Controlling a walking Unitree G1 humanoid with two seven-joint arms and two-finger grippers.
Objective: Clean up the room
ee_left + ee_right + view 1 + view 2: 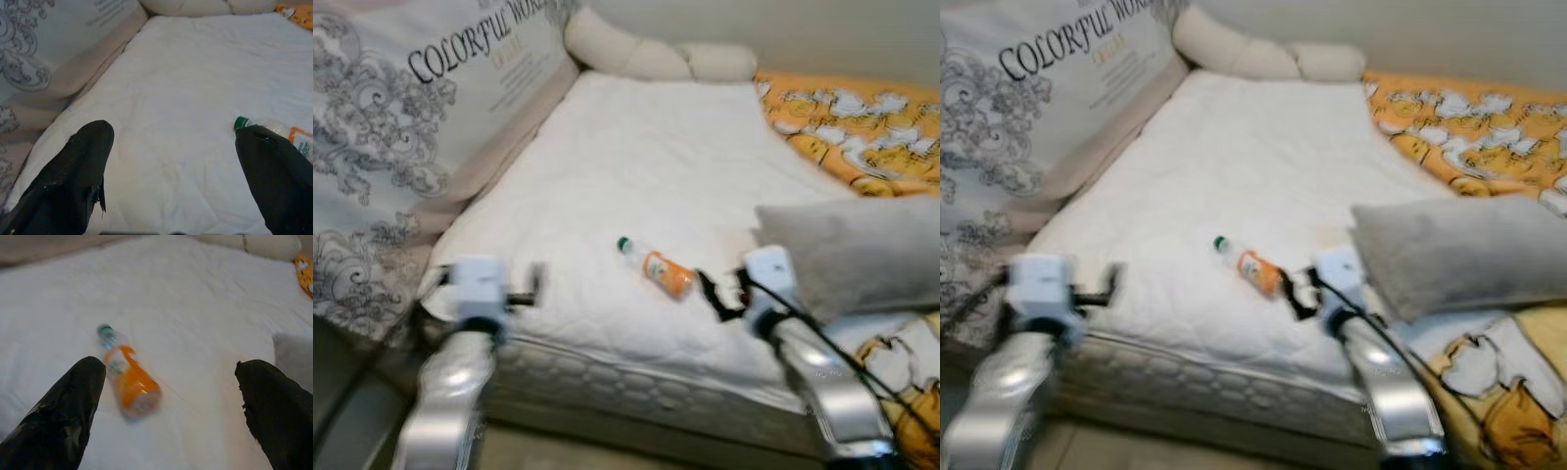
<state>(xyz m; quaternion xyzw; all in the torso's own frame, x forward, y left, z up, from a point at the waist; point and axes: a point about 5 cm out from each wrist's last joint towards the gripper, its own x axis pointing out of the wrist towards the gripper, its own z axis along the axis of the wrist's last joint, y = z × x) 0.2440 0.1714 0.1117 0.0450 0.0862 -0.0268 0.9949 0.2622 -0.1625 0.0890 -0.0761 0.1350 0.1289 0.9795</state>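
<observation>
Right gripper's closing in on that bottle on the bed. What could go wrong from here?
1. The orange bottle lies on its side on the soft white mattress; a nudge from the open right gripper may roll it away.
2. In the right wrist view it sits beside one finger, not centred, so closing could clip it.
3. The grey pillow lies close beside the right arm and could snag.

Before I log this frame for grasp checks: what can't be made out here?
- Bottle label: blurred, unreadable in the right wrist view.
- Bottle body: right end cut off by the left wrist view's right edge.
- Pillow: cut off by the eye views' right edge.
</observation>
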